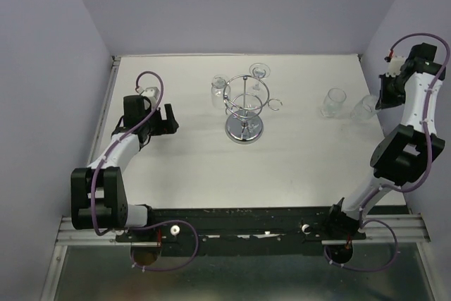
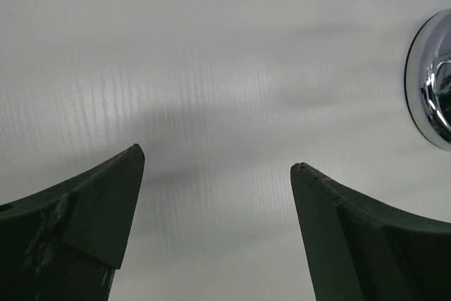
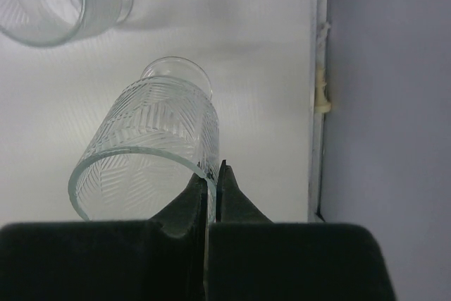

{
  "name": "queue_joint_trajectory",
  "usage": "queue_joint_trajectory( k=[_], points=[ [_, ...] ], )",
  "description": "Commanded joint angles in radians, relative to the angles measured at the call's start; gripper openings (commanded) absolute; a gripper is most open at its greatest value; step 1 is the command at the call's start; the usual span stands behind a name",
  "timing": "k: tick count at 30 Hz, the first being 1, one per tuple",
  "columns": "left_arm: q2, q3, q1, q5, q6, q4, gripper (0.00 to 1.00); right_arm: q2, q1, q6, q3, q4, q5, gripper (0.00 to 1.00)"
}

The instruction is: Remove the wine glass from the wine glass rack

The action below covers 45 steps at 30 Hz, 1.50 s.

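Right pincer (image 3: 211, 175), lower centre, shut on rim of wine glass (image 3: 151, 146), seemingly to park it clear of rack (image 1: 244, 107), upper centre. Left pincer (image 2: 218, 157) wide open, idle beside rack base.

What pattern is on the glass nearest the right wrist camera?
Herringbone lines cut into the clear glass. The right wrist view shows it best.

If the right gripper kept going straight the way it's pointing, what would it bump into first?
Most likely the patterned glass. The shut right gripper has its tips right at that glass's near rim. I cannot tell whether they already touch it or sit just above it. Past the glass lies only the white table.
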Motion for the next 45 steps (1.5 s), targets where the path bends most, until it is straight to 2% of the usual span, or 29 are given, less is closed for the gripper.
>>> queue_joint_trajectory(
  k=[1,7,15,25,37,38,39,40,42,45],
  points=[
    [0.017,-0.016,0.001,-0.034,0.067,-0.007,0.99,0.081,0.010,0.024,0.154,0.059,0.037,0.01],
    [0.031,-0.013,0.001,-0.029,0.087,0.011,0.99,0.223,0.013,-0.002,0.241,0.067,0.066,0.01],
    [0.043,0.000,0.001,-0.028,0.083,0.013,0.99,0.317,0.032,-0.007,0.304,0.068,0.000,0.01],
    [0.040,-0.020,-0.007,-0.015,0.055,0.041,0.99,0.435,0.092,-0.021,0.379,0.056,0.035,0.01],
    [0.067,-0.004,-0.019,-0.014,0.061,0.058,0.99,0.463,0.090,-0.033,0.362,0.034,0.041,0.01],
    [0.074,0.000,-0.022,-0.012,0.061,0.061,0.99,0.463,0.092,-0.036,0.361,0.031,0.041,0.03],
    [0.080,0.005,-0.025,-0.011,0.060,0.067,0.99,0.464,0.092,-0.035,0.359,0.024,0.041,0.15],
    [0.083,0.008,-0.030,-0.012,0.060,0.073,0.99,0.466,0.092,-0.035,0.358,0.019,0.041,0.31],
    [0.095,0.016,-0.030,-0.012,0.058,0.077,0.99,0.458,0.092,-0.032,0.355,0.018,0.032,0.47],
    [0.104,0.028,-0.030,-0.009,0.055,0.082,0.99,0.435,0.092,-0.018,0.362,0.025,0.009,0.54]
  ],
)
